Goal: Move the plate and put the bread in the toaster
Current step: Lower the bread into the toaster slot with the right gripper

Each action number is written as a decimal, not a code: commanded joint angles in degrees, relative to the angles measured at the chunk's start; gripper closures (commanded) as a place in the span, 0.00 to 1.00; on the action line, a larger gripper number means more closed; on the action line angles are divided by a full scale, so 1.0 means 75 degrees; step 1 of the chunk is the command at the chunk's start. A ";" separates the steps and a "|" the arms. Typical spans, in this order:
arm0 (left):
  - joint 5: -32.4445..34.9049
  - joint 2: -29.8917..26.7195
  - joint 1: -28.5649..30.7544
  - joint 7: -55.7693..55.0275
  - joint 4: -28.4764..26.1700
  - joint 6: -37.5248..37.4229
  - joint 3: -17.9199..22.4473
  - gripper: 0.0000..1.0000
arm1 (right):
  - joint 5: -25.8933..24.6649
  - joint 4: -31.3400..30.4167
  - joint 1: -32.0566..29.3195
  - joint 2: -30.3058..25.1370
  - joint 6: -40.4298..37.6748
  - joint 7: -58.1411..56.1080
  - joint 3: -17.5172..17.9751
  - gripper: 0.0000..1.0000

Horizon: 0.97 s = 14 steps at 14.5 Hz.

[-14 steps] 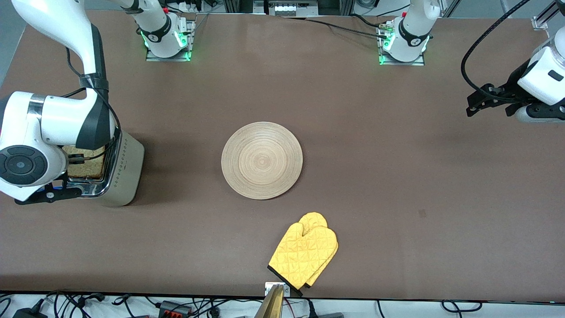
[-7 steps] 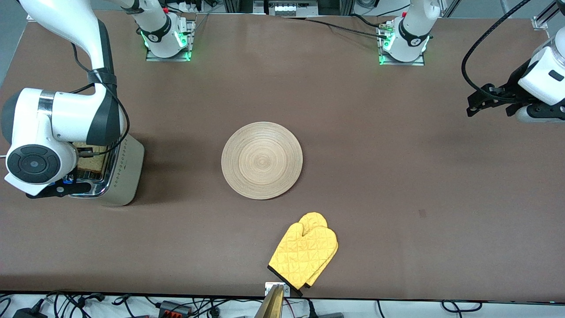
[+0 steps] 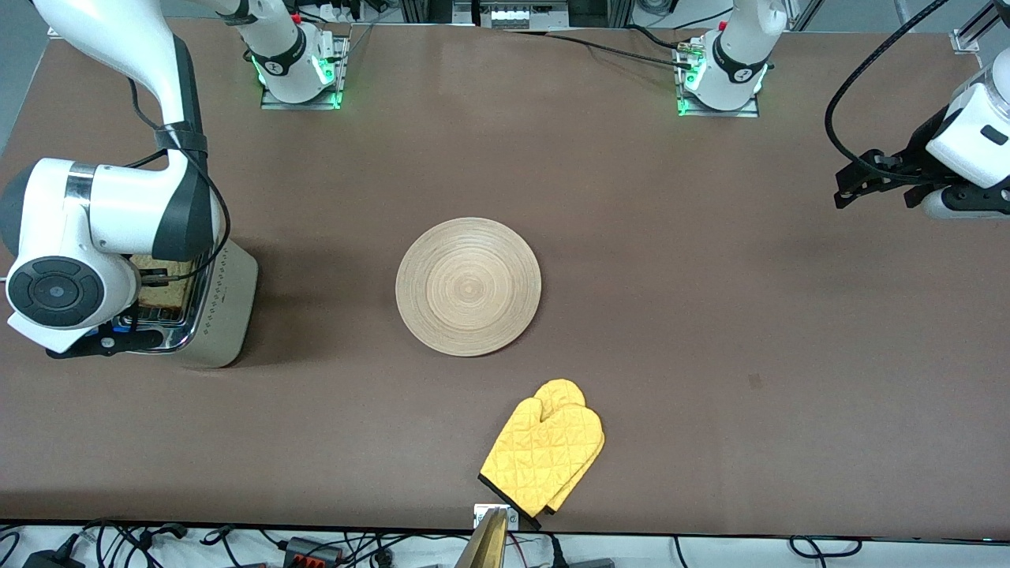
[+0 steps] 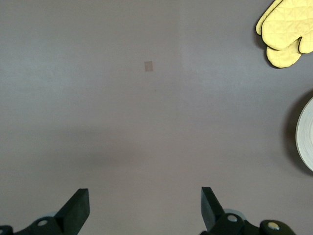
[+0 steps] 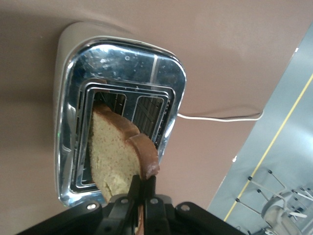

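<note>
Brown bread (image 5: 115, 156) over toaster (image 5: 73, 73), right gripper (image 5: 142, 196) clamped

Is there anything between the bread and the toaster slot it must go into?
Nothing visible blocks it. The right gripper is shut on the bread, held over the toaster, and the slice's lower edge already enters one open slot. The second slot beside it is empty. The left gripper waits, open, over bare table.

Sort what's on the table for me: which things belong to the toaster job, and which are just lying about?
Part of the job:
- bread, pinched in the shut right gripper, over a toaster slot
- toaster
- plate, mid-table

Lying about:
- yellow oven mitt

The left gripper waits open.
</note>
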 commanded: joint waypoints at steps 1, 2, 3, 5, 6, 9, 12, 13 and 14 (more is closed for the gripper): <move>0.0127 -0.0017 -0.0045 0.0130 0.0121 -0.0123 0.0042 0.00 | 0.0173 -0.0042 -0.0062 -0.0080 0.0149 0.0094 0.0054 0.87; 0.0127 -0.0017 -0.0045 0.0130 0.0121 -0.0123 0.0054 0.00 | 0.0185 -0.0042 -0.0062 -0.0080 0.0161 0.0094 0.0054 0.71; 0.0127 -0.0017 -0.0045 0.0130 0.0121 -0.0123 0.0042 0.00 | 0.0231 -0.0042 -0.0062 -0.0080 0.0161 0.0083 0.0054 0.62; 0.0127 -0.0017 -0.0057 0.0130 0.0121 -0.0123 0.0042 0.00 | 0.0360 -0.0042 -0.0039 -0.0080 0.0161 0.0083 0.0054 0.41; 0.0127 -0.0017 -0.0057 0.0130 0.0121 -0.0123 0.0042 0.00 | 0.0361 -0.0031 -0.0027 -0.0080 0.0161 0.0083 0.0054 0.26; 0.0127 -0.0017 -0.0045 0.0130 0.0121 -0.0123 0.0042 0.00 | 0.0664 -0.0019 0.0008 -0.0150 0.0068 0.0024 0.0054 0.05; 0.0127 -0.0017 -0.0045 0.0130 0.0121 -0.0123 0.0042 0.00 | 0.0970 -0.0007 0.0043 -0.0174 -0.0061 0.0001 0.0054 0.00; 0.0139 -0.0017 -0.0057 0.0130 0.0121 -0.0123 0.0054 0.00 | 0.0970 0.0004 0.0032 -0.0185 -0.0108 0.0001 0.0054 0.00; 0.0139 -0.0017 -0.0057 0.0130 0.0121 -0.0123 0.0042 0.00 | 0.0970 0.0005 0.0043 -0.0186 -0.0132 0.0001 0.0054 0.00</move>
